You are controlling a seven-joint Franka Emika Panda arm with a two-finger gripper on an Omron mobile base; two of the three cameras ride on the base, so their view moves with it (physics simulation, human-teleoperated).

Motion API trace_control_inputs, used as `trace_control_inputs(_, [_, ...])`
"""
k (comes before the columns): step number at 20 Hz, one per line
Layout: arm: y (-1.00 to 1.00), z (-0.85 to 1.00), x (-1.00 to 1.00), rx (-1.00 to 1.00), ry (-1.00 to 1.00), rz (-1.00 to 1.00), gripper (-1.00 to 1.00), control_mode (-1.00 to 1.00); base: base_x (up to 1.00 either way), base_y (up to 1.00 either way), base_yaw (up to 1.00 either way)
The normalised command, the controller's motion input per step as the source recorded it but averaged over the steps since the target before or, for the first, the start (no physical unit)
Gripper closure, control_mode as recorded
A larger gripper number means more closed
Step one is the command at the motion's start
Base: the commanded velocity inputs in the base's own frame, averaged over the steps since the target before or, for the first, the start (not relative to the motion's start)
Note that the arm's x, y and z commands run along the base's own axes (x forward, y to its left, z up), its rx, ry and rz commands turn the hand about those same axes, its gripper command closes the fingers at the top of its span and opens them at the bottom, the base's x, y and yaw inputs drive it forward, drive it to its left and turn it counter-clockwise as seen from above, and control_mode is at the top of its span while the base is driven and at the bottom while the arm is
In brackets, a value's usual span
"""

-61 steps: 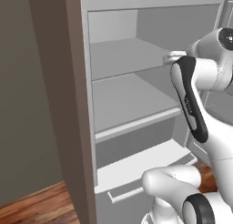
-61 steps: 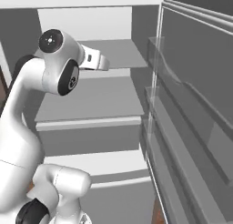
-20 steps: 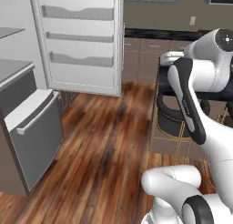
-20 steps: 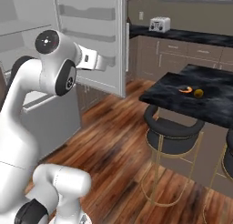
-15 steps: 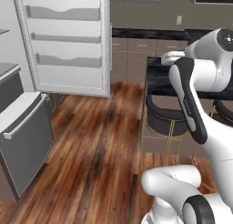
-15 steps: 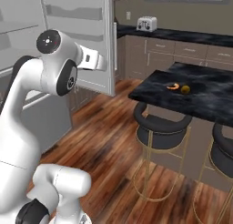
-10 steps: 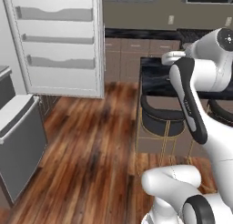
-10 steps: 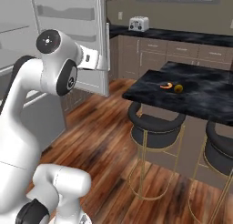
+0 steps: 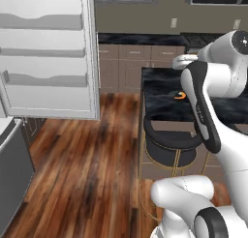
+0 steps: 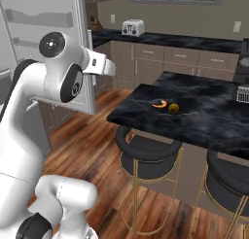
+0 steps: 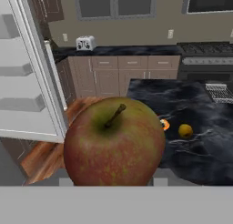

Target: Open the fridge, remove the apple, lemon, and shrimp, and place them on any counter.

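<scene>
The apple [image 11: 114, 141], red with green patches and a brown stem, looms close in the hand view, and my gripper [image 10: 110, 68] is shut on it. My gripper [image 9: 178, 61] hangs near the left edge of the counter [image 9: 160, 93], the black white-veined island. On that top [image 10: 209, 119] lie the orange shrimp [image 10: 159, 105] and, right beside it, the yellow lemon [image 10: 173, 108]. The hand view has the shrimp [image 11: 164, 124] and the lemon [image 11: 184, 130] just past the apple. The fridge door [image 9: 48, 53] stands open at the left.
Black round stools [image 10: 146, 150] on gold legs stand under the island's near edge. Brown wall cabinets with a black top carry a toaster [image 10: 132, 26]. A stove [image 11: 207, 59] is behind the island. Wooden floor [image 9: 82, 164] lies open between fridge and island.
The whole picture has swung with the base: the fridge has slid off to the left and the island has come nearer. The arm keeps its pose against the base.
</scene>
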Motion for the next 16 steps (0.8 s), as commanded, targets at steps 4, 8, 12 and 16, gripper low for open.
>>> trace_control_inputs(4, [0.00, 0.00, 0.00, 0.00, 0.00, 0.00, 1.00, 1.00, 0.70, -0.52, -0.09])
trace_control_inputs(8, [0.00, 0.00, 0.00, 0.00, 0.00, 0.00, 1.00, 1.00, 0.65, -0.49, -0.08])
trace_control_inputs(12, [0.00, 0.00, 0.00, 0.00, 0.00, 0.00, 1.00, 1.00, 0.53, -0.42, -0.11])
trace_control_inputs(16, [0.00, 0.00, 0.00, 0.00, 0.00, 0.00, 1.00, 1.00, 0.45, -0.32, -0.12])
